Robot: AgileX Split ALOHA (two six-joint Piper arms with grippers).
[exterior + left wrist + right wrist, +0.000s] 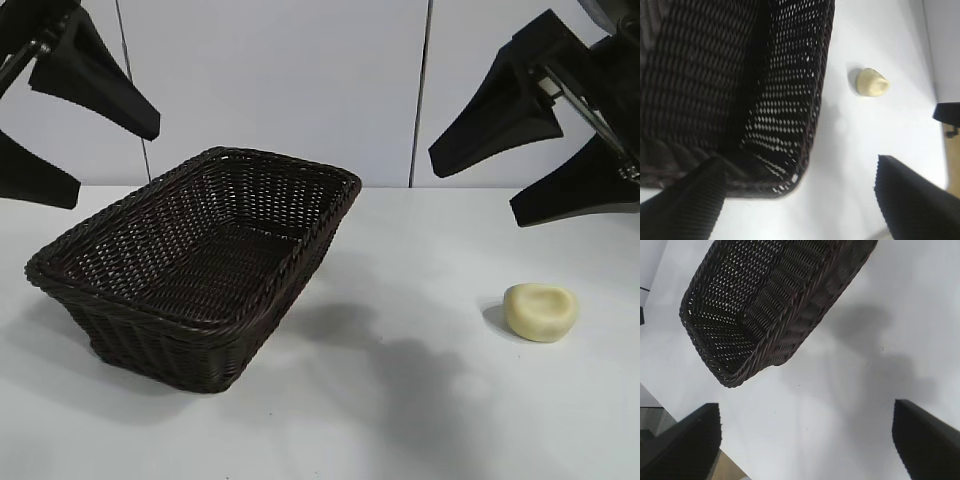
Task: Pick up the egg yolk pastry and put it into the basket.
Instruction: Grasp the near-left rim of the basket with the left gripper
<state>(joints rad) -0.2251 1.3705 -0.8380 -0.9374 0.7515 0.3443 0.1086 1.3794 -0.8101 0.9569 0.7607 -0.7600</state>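
This looks like a robot test bench in a lab, not a home or kitchen. A plain white surface [420, 420] carries only two props, a wicker basket [150, 330] toward its left edge and a small pastry [541, 311] toward its right edge. Behind its far edge stands a bare pale wall of flat panels [280, 80] split by thin vertical seams. Black end effectors, left [62, 120] and right [548, 150], hang above the far corners.

I see the basket [200, 265] on the table [400, 400] at the left, with the egg yolk pastry [541, 311] well apart on the table to its right, nearer the front than the basket's far rim.
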